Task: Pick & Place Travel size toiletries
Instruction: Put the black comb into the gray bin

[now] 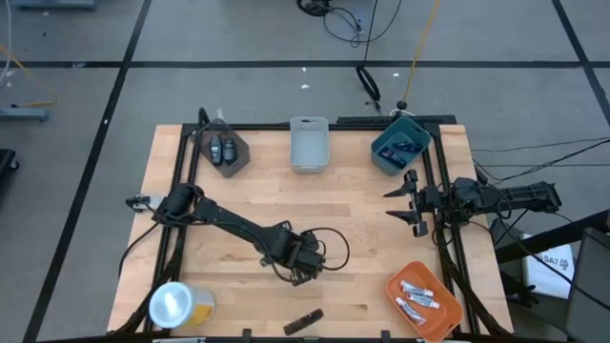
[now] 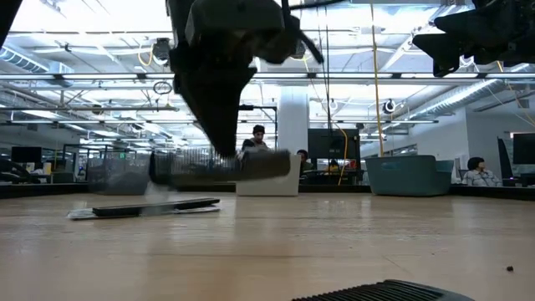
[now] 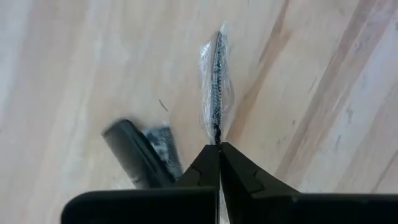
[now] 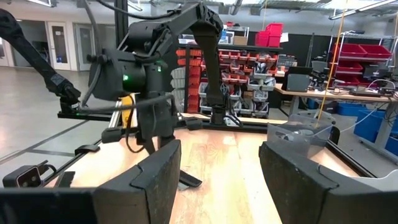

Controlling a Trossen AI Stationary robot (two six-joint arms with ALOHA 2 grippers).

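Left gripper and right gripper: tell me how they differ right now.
The left gripper is shut on a clear-wrapped black stick, low over the table's front middle; the right gripper is open and holds nothing. The left arm reaches far across the table, while the right waits by the right edge. Both are dark two-finger grippers.

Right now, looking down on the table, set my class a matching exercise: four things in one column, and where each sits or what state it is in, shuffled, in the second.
Column 1
1. orange bin
2. dark grey bin
3. left hand
4. right hand

Column 2
A. at the table's far left corner, two dark oval pieces inside
B. raised by the right edge, fingers apart, empty
C. at the near right corner, silvery-white tubes inside
D. low over the near middle of the table, fingers shut on a clear-wrapped black stick

Pairs: 1-C, 2-A, 3-D, 4-B
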